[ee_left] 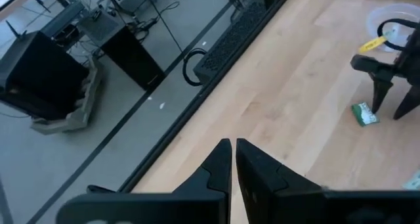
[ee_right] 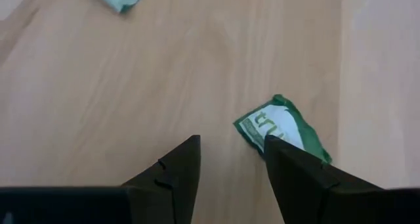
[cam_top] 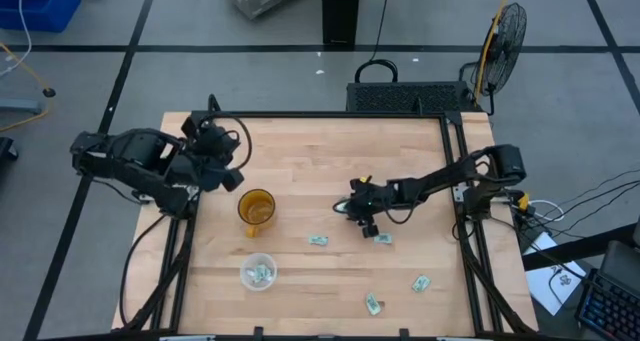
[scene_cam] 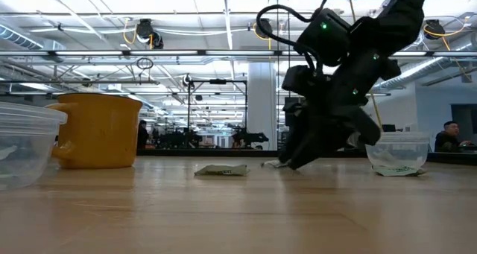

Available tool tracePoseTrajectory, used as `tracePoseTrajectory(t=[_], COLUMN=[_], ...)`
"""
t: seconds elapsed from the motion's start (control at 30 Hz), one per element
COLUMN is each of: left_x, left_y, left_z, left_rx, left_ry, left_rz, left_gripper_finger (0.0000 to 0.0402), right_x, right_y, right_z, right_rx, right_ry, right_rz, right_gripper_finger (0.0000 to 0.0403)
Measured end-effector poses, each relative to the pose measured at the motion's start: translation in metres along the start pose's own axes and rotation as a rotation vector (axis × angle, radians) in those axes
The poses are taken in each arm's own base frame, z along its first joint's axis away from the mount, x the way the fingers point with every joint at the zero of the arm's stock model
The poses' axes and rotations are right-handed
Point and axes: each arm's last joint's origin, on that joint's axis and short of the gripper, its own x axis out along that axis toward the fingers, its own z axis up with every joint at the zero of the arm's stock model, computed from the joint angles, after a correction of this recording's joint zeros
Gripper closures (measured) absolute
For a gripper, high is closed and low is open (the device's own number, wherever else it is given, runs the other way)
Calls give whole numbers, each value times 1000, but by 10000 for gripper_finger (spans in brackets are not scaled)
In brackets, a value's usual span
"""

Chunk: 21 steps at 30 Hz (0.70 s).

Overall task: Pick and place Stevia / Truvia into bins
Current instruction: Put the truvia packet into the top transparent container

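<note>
Reaching down to the tabletop, the right gripper (ee_right: 230,168) has its jaws spread apart, grasping nothing; a green Truvia packet (ee_right: 283,127) lies just outside one finger (ee_right: 298,171), touching it, not between the jaws.

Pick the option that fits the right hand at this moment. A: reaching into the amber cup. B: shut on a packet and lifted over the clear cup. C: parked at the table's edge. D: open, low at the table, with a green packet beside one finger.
D: the right hand is open just above the wood, the green packet lying beside one finger, not yet gripped.
</note>
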Motion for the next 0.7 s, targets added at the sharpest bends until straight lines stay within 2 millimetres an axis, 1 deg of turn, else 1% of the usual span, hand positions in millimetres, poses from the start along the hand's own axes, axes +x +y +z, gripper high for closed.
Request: tracePoseTrajectory(t=[0.33,0.47,0.6,0.7], left_x=[1,1,1,1], left_y=[1,1,1,1], left_z=[1,1,1,1], left_rx=[6,6,6,6], left_ry=[7,5,5,5], left_rz=[2,5,5,4], left_gripper_finger=[371,371,371,371], right_x=[0,-1,-2,0], right_y=[-3,-4,-12,-19], right_z=[2,7,10,5], right_rx=[0,-2,0,69], right_ry=[-23,-78,-118,-105], right_rz=[-32,-48,-71,-45], right_gripper_finger=[243,243,243,243])
